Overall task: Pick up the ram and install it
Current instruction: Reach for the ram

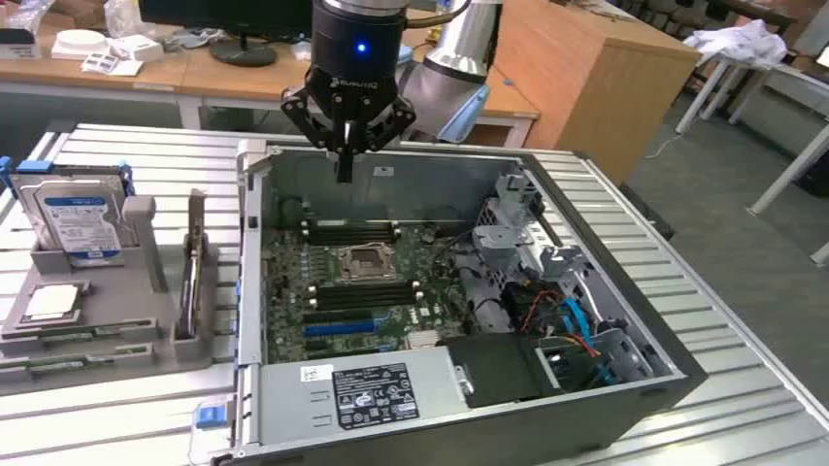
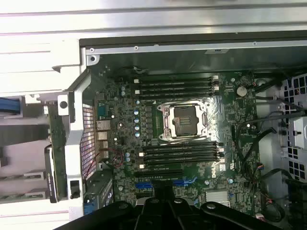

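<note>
The ram (image 1: pixel 196 262) stands on its long edge in a slot of the grey holder (image 1: pixel 146 320). It is well apart from the fingers, off to the exterior view's left of them and outside the computer case (image 1: pixel 388 148). In the wrist view it shows as one of the thin sticks running left to right near the lower left. Nothing touches it.

In the same holder, the blue-labelled hard drive (image 1: pixel 81 228) stands upright. The small square processor chip (image 1: pixel 52 303) lies flat in front of it.

The gripper (image 1: pixel 344 173) hangs above the far end of the open case, pointing straight down. Its fingers are pressed together with nothing between them.

Below the fingers lies the motherboard (image 1: pixel 291 272). One bank of black slots (image 1: pixel 356 233) is closest to them, then the processor socket (image 1: pixel 369 262), then a second bank of slots (image 1: pixel 363 294). In the wrist view the socket (image 2: pixel 184 120) sits between the two banks (image 2: pixel 175 86) (image 2: pixel 180 153), and all the slots look bare.

The case rests on a slatted metal table (image 1: pixel 725 320).
</note>
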Controlling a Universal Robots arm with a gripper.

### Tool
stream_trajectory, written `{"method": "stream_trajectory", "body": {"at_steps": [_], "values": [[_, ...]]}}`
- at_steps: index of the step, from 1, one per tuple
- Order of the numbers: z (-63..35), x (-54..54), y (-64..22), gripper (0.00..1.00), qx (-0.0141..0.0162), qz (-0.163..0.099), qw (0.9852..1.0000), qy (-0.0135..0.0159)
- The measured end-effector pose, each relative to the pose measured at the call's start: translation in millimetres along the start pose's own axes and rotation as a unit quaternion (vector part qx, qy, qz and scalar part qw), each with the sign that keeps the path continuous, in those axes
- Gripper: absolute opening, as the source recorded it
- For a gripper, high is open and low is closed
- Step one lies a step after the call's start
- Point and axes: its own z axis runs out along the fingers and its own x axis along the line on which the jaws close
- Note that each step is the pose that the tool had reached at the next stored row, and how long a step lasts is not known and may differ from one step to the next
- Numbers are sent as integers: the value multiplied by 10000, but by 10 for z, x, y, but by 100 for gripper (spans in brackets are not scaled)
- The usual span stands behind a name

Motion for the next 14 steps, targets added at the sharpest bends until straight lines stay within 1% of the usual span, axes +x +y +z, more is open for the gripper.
{"method": "stream_trajectory", "body": {"at_steps": [11,14], "values": [[0,0,0,10,1,0,10000,0],[3,17,-1,10,-1,0,10000,-1]]}}
